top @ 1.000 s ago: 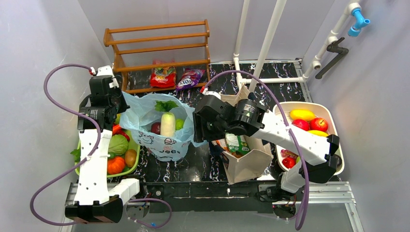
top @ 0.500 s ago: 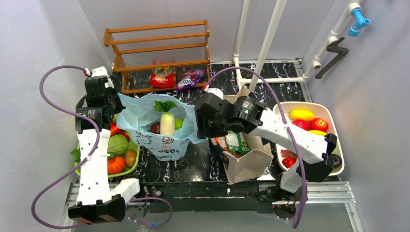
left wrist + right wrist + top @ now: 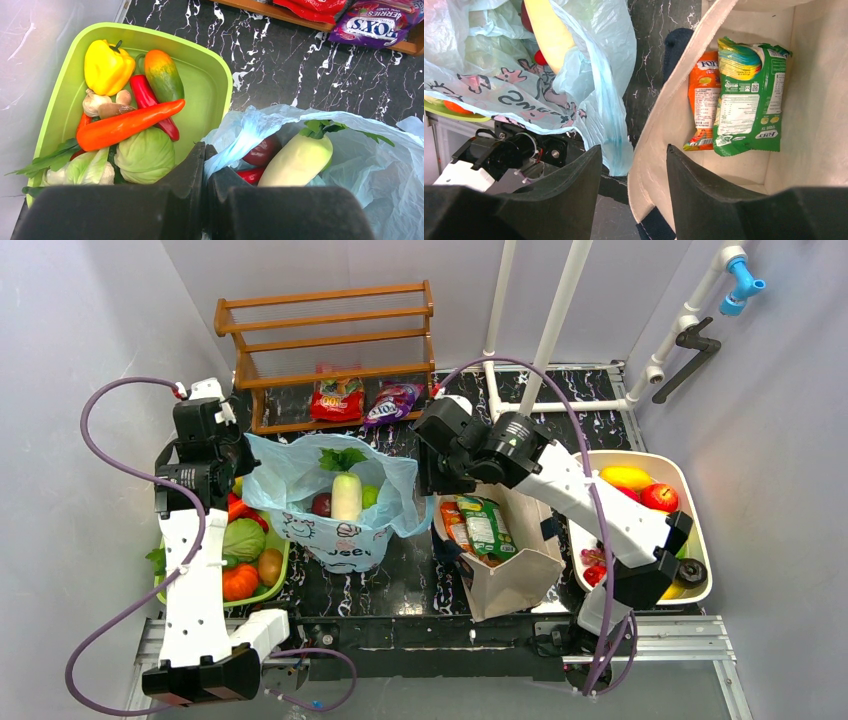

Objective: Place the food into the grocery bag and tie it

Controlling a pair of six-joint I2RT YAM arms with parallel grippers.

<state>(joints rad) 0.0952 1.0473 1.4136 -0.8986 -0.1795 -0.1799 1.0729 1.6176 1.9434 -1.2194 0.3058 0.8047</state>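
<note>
The left tool [image 3: 205, 151] is pinched closed on the rim of the grocery bag [image 3: 340, 538], which stands on the table [image 3: 400, 575] holding a white radish [image 3: 346, 496]. The right tool [image 3: 633, 156] hangs open above the tote [image 3: 819, 90] rim.

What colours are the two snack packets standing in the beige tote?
One orange packet, one green packet; the right wrist view shows them best.
</note>
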